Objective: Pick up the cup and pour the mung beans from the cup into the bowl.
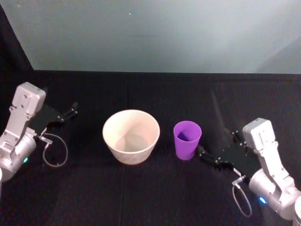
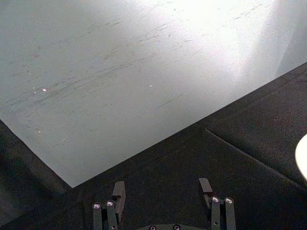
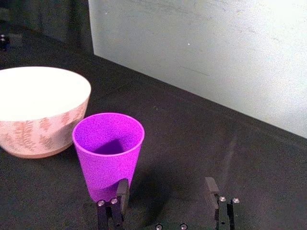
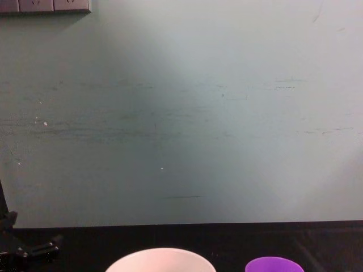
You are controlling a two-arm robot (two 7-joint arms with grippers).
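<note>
The purple cup (image 1: 187, 140) stands upright on the black table, just right of the white bowl (image 1: 130, 136). My right gripper (image 1: 214, 145) sits open a little above the table immediately right of the cup, pointing toward it. In the right wrist view the cup (image 3: 109, 153) stands in front of one fingertip (image 3: 122, 189), outside the gap of the gripper (image 3: 166, 191), with the bowl (image 3: 38, 110) beyond it. The mung beans are out of view; the cup's inside shows purple wall and shadow. My left gripper (image 1: 71, 110) rests open, far left of the bowl.
The black tabletop (image 1: 155, 188) ends at a pale grey-green wall (image 1: 155, 33) behind. In the chest view the bowl's rim (image 4: 160, 259) and the cup's rim (image 4: 274, 264) peek in at the lower edge, and the left gripper (image 4: 34, 249) sits low left. Cable loops (image 1: 55, 150) hang by each wrist.
</note>
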